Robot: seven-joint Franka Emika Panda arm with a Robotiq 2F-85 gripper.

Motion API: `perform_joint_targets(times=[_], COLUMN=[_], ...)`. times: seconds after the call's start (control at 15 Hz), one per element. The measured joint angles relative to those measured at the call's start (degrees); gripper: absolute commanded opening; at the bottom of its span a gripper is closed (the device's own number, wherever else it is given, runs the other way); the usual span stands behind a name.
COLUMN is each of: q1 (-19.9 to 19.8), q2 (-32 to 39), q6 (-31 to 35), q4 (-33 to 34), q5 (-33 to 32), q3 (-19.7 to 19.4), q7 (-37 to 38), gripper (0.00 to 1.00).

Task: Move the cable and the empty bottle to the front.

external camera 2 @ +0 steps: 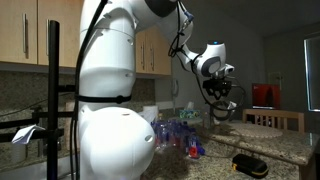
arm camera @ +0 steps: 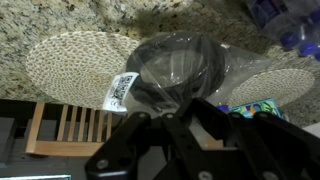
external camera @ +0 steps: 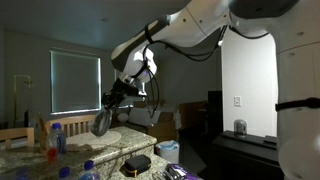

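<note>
I read the gripper (arm camera: 175,113) as clamped shut on the bagged cable (arm camera: 180,65). The cable hangs above the granite counter (arm camera: 130,15), between two woven mats (arm camera: 75,65). Bottles (external camera: 55,136) stand on the counter, left of the cable in an exterior view.

arm (external camera: 190,25): raised, reaching out | wrist (external camera: 135,68): angled down | fingers (arm camera: 215,125): closed

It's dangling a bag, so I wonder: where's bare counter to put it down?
In the wrist view the round woven mat is bare, as is the granite strip beyond it. The bottles crowd the upper right; the bagged cable hides the middle.
</note>
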Motion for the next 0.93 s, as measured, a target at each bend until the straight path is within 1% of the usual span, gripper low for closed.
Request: perform_joint_targets(times=[0.07,0.13,0.2,0.33,0.47,0.6,0.8,0.93], q1=[-0.5,0.0,1.2,3.2,4.1,4.4,4.8,6.0], q2=[-2.7,-5.5,-8.2,-13.2,-17.2,-19.8,-21.1,-21.0], q6=[-2.1,-4.8,-7.7,-14.1,-19.7,-23.3,-26.1,-26.5], q4=[-2.0,-4.2,-6.6,-11.1,-15.2,-18.8,-23.3,-26.6], q5=[3.9,7.0,8.8,9.5,8.1,4.9,-1.1,-4.9], q3=[-0.5,-2.2,-4.6,-9.3,-12.7,-14.5,-14.8,-14.0], q7=[-4.1,-7.5,-10.1,-12.7,-13.0,-12.8,-10.3,-6.8], gripper=[0.07,0.07,0.07,0.06,0.06,0.06,0.06,0.06])
